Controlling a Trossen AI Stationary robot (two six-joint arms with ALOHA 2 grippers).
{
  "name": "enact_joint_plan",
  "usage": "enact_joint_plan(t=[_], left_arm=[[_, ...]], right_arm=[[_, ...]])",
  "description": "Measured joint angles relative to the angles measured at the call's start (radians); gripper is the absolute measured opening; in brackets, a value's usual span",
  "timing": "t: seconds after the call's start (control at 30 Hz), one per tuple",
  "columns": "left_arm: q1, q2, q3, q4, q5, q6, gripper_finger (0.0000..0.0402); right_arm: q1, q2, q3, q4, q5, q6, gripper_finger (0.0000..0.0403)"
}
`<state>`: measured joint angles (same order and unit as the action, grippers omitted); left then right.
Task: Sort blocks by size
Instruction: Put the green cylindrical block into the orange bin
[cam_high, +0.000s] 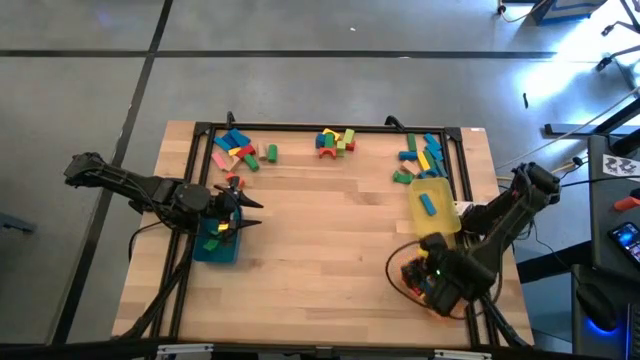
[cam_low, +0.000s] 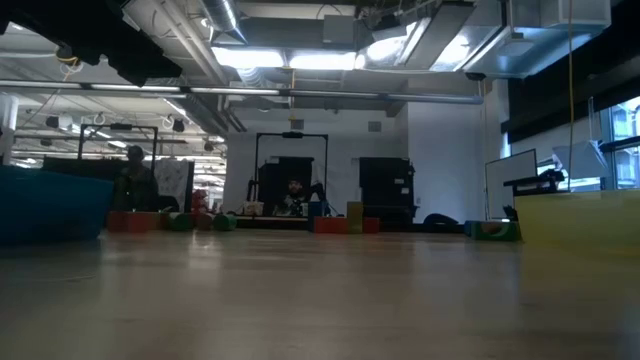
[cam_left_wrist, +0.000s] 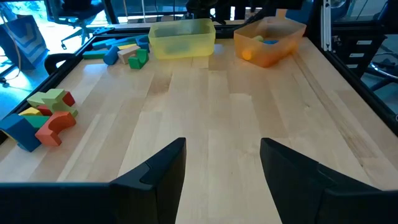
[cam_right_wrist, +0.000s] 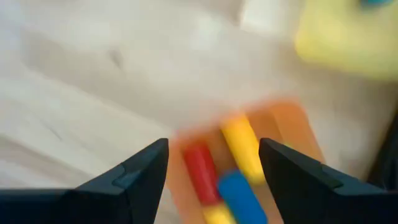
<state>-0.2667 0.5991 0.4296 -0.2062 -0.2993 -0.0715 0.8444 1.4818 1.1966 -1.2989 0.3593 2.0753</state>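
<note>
Right wrist view: the right gripper (cam_right_wrist: 213, 163) hangs with fingers spread wide and empty over the orange tray (cam_right_wrist: 249, 168) (near the table's right front corner), where red, yellow and blue blocks (cam_right_wrist: 239, 146) lie.

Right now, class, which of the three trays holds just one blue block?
The yellow tray, at the table's right: a lone blue block lies inside; the others hold several or differently coloured pieces.

From my seat the right pincer (cam_right_wrist: 213, 180) has its two dark fingers (cam_right_wrist: 134, 177) spread wide with nothing between them. Just ahead sits the orange tray (cam_right_wrist: 292, 134) with red (cam_right_wrist: 200, 174), yellow (cam_right_wrist: 241, 146) and blue (cam_right_wrist: 239, 196) blocks inside. Further past it there's a yellow tray (cam_right_wrist: 345, 40) on the pale tabletop (cam_right_wrist: 93, 81).
</note>
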Motion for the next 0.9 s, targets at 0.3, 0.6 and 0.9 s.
enact_joint_plan(t=[0.3, 0.6, 0.9], left_arm=[[0.0, 0.0, 0.0, -0.001, 0.0, 0.0, 0.0191], [0.0, 0.0, 0.0, -0.002, 0.0, -0.004, 0.0191], [0.0, 0.0, 0.0, -0.018, 0.0, -0.006, 0.0191]], right_arm=[[-0.231, -0.008, 0.005, -0.011, 0.103, -0.251, 0.0254], [-0.477, -0.008, 0.005, -0.01, 0.261, -0.42, 0.0254], [-0.675, -0.007, 0.005, 0.091, 0.293, -0.663, 0.0254]])
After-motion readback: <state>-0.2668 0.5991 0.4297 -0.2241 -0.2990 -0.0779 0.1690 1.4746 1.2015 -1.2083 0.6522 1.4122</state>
